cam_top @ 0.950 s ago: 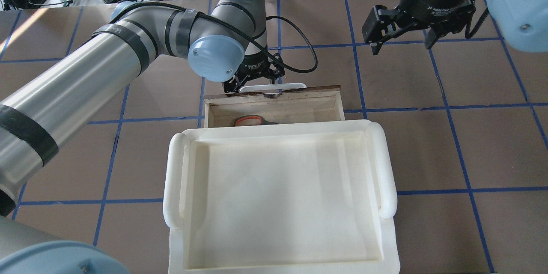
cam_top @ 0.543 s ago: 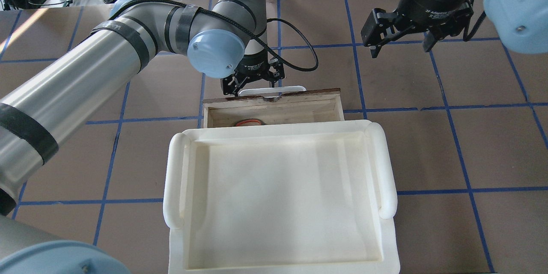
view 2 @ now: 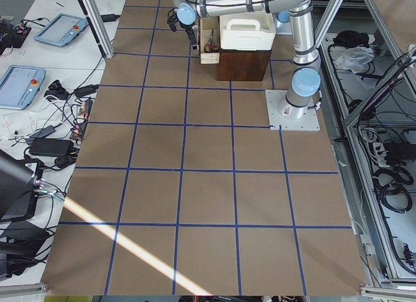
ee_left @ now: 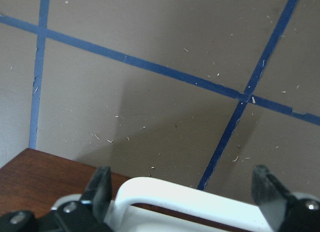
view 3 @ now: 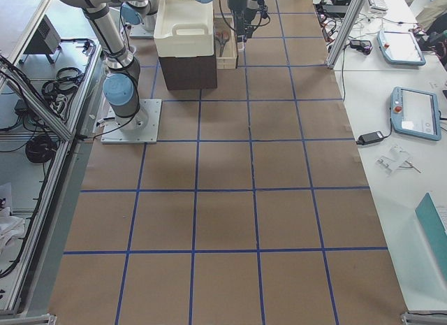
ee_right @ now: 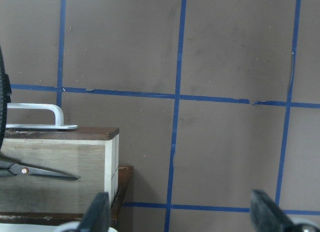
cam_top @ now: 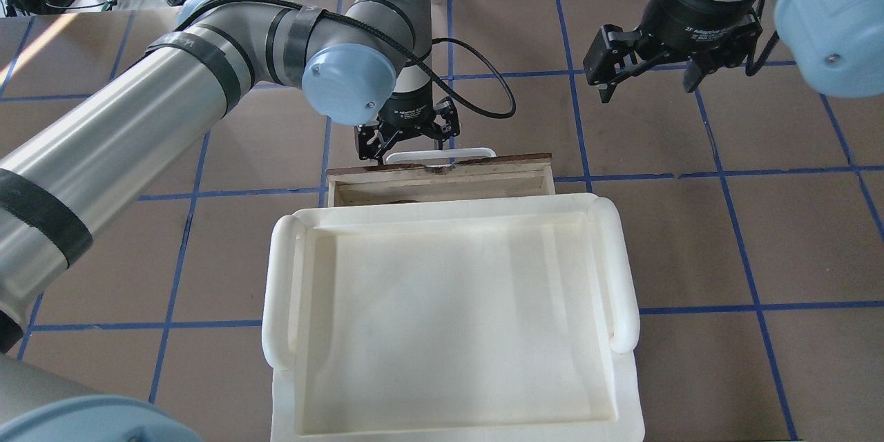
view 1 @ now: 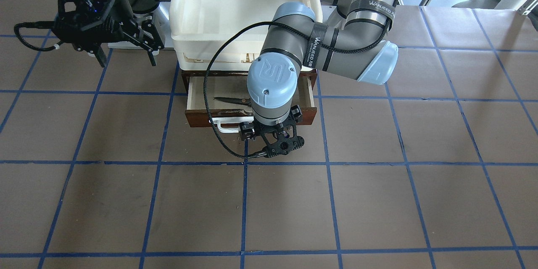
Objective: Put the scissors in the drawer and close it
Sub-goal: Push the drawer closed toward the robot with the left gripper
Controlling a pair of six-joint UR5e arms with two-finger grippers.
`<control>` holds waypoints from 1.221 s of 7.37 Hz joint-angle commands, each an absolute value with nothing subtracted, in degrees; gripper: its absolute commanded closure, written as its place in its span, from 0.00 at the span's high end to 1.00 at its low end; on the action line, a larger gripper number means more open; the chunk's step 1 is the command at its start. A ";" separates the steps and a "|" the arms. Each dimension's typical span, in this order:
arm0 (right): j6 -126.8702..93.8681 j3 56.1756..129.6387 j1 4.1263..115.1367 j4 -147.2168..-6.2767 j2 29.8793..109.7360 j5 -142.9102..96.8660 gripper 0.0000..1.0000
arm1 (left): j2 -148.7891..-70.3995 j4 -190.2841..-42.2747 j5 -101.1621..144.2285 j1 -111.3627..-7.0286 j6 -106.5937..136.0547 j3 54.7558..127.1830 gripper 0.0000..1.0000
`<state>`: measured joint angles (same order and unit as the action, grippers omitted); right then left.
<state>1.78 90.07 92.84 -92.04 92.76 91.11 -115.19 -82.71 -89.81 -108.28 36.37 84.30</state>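
A brown tabletop (cam_top: pixel 794 235) marked into squares by blue tape carries a dark wooden cabinet (view 2: pixel 244 65) with a cream-white plastic tray (cam_top: pixel 621 269) resting on top of it. The drawer (cam_top: pixel 483 176) sticks part way out of the cabinet on the side away from the robot; from overhead only a narrow strip of its pale plywood inside shows beyond the tray's edge. The scissors (view 1: pixel 231 101) lie flat on the drawer's floor, with the slim dark blades pointing toward the robot's right. In the front-facing view their handles are hidden behind the left arm's wrist. The left gripper (cam_top: pixel 407 141) hangs low, just outside the drawer's reddish-brown front, at the white bar handle (cam_top: pixel 476 152). Its fingers (ee_left: pixel 100 189) are spread wide and hold nothing, and in the left wrist view the curved end of the handle lies between them. Whether a finger touches the handle or the drawer front cannot be told. The right gripper (cam_top: pixel 649 76) hovers above bare tabletop, well apart from the drawer, off toward the robot's right. Its fingers (view 1: pixel 101 56) are also spread wide and empty. The right wrist view looks down past them at the drawer's corner, the handle's end and the scissor blades.
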 commanded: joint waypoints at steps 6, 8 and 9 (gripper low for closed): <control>1.58 90.09 92.90 -92.02 92.81 90.96 1.00 | -114.00 -92.09 -88.95 -108.46 36.12 84.37 1.00; 1.58 90.09 92.90 -92.02 92.81 90.97 1.00 | -113.82 -94.04 -89.03 -108.54 36.04 84.38 1.00; 1.58 90.09 92.99 -92.02 92.81 90.97 1.00 | -113.91 -95.17 -89.12 -108.72 36.04 84.46 1.00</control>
<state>1.58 90.09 92.91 -92.02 92.81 90.95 -113.90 -93.81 -89.04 -108.59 36.05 84.40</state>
